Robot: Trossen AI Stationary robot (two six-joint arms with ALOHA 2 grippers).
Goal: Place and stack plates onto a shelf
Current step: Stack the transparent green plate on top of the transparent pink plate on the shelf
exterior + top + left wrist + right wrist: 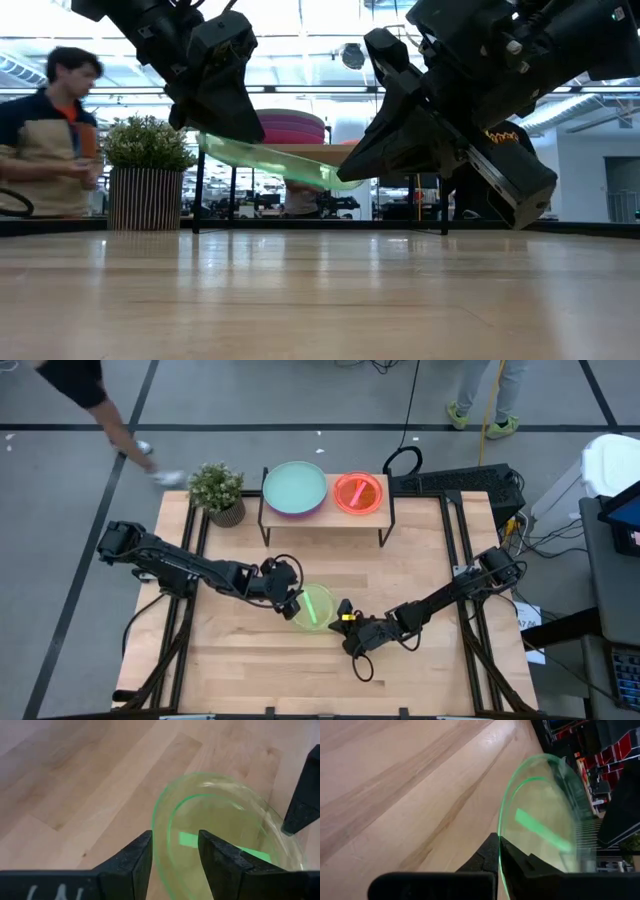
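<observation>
Fingers of the right end effector pinch the lime-green plate.

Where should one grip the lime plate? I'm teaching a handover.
By its thin rim, edge-on from the side. The lime plate is flat and shallow, held off the table, tilted; the right gripper pinches one edge of the rim, the only graspable part.

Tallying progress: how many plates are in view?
At least 4: the lime-green plate held by the right gripper; on the shelf, the teal plate over a purple plate, plus an orange plate. Stacks may hide more.
</observation>
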